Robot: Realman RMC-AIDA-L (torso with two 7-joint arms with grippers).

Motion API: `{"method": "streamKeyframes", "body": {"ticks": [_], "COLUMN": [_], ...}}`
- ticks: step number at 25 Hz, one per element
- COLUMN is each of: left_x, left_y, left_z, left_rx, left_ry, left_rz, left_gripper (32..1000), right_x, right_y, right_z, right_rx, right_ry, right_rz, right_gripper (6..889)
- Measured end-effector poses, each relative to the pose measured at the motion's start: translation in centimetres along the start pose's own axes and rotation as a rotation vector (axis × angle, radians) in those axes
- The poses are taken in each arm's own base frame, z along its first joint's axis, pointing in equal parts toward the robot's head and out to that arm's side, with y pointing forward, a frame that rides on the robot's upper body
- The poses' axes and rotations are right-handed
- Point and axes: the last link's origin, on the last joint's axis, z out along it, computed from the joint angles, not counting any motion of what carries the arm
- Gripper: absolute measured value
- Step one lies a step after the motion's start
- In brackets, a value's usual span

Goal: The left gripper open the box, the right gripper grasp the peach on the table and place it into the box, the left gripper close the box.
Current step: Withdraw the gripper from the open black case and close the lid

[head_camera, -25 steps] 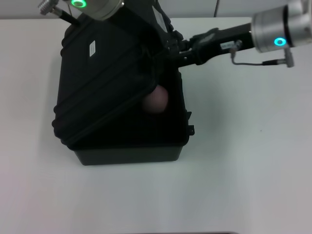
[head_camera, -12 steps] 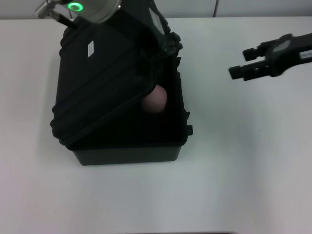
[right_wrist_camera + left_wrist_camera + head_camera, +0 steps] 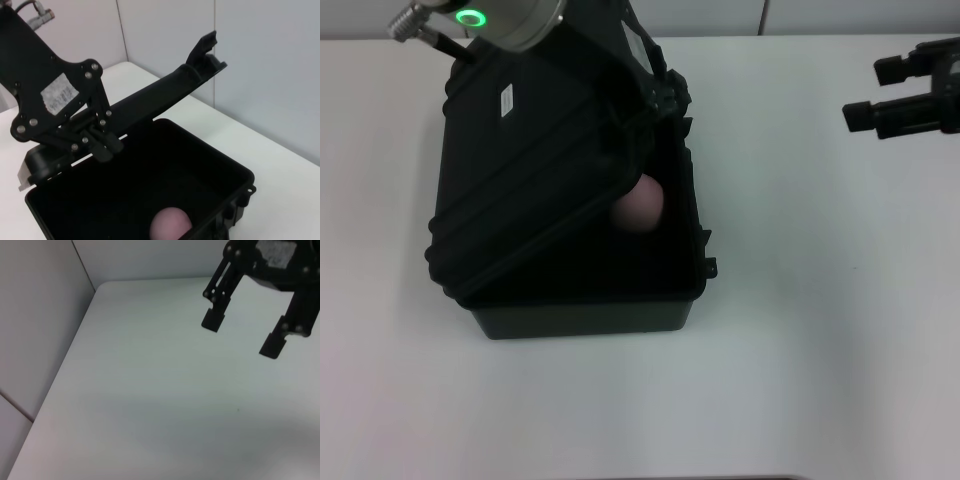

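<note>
The black box (image 3: 582, 305) stands on the white table (image 3: 800, 330) with its ribbed lid (image 3: 530, 170) tilted partway up. The dusty-pink peach (image 3: 640, 204) lies inside the box, by its right wall, also showing in the right wrist view as the peach (image 3: 171, 224). My left gripper (image 3: 660, 95) is at the lid's raised far edge; in the right wrist view the left gripper (image 3: 102, 145) is shut on that edge. My right gripper (image 3: 866, 93) hangs open and empty over the table, far right of the box. The left wrist view shows the right gripper (image 3: 240, 335) with fingers spread.
A small white label (image 3: 507, 99) marks the lid. A latch (image 3: 709, 267) sticks out of the box's right wall. Bare tabletop lies in front of and to the right of the box. A pale wall (image 3: 260, 60) rises behind the table.
My right gripper has drawn back from the box opening to the far right, open and empty. The peach stays in the box. The left gripper still holds the lid up.
</note>
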Motion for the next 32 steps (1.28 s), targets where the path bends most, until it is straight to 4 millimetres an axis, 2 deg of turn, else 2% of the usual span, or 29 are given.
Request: {"method": "streamKeyframes", "body": {"ticks": [22, 27, 30, 32], "left_x": [1.1, 1.1, 1.1, 1.1], "left_y": [0.8, 0.8, 0.8, 0.8], "left_z": [-0.4, -0.4, -0.4, -0.4], "left_rx": [-0.03, -0.033, -0.034, -0.035], "left_ry": [0.016, 0.018, 0.019, 0.018], "left_rz": [0.02, 0.019, 0.019, 0.021], "left_gripper": [102, 284, 507, 604], "right_x": [0.2, 0.2, 0.2, 0.2], "right_y": [-0.2, -0.2, -0.2, -0.3], "right_z": [-0.4, -0.2, -0.2, -0.2], "right_rx": [0.002, -0.004, -0.003, -0.002], "right_ry": [-0.026, -0.027, -0.027, -0.028], "right_rz": [0.017, 0.019, 0.019, 0.019], "right_gripper": [741, 741, 741, 741]}}
